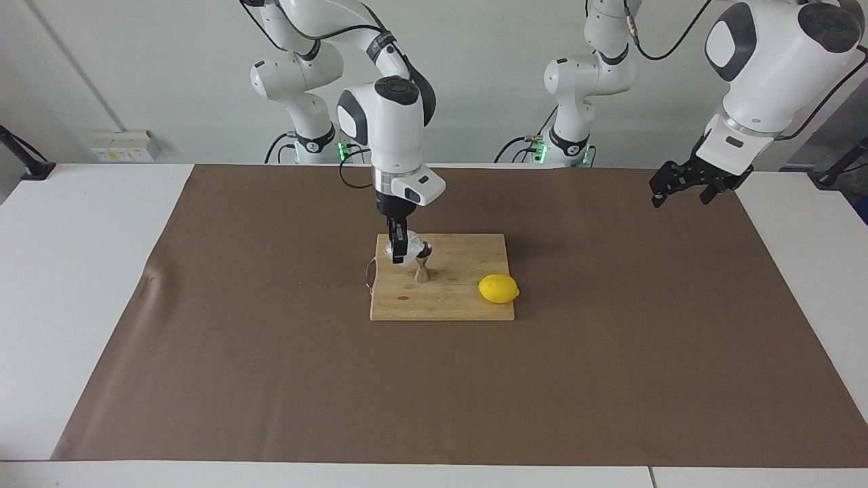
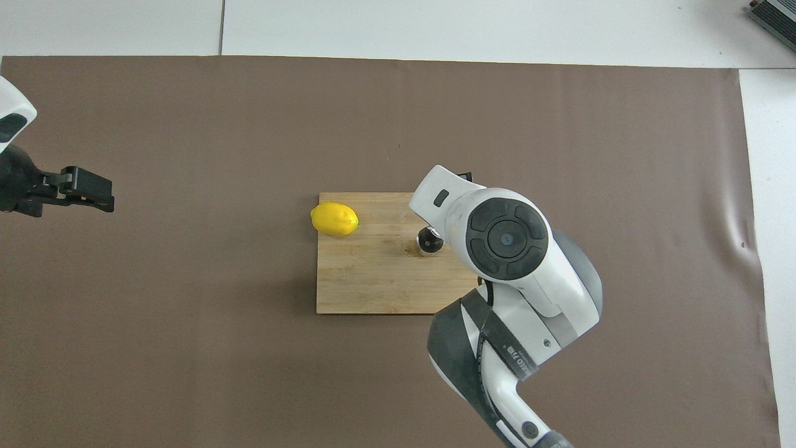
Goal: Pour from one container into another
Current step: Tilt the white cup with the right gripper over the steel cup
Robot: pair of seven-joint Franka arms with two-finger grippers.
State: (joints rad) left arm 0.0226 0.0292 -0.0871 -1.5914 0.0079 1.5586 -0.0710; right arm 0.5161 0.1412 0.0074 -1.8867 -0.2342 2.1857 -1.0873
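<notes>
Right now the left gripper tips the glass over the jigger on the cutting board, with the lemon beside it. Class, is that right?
Not quite: the right gripper holds the glass tipped over the jigger on the cutting board, lemon beside it. The left gripper waits open over the mat. The facing view shows this.
</notes>
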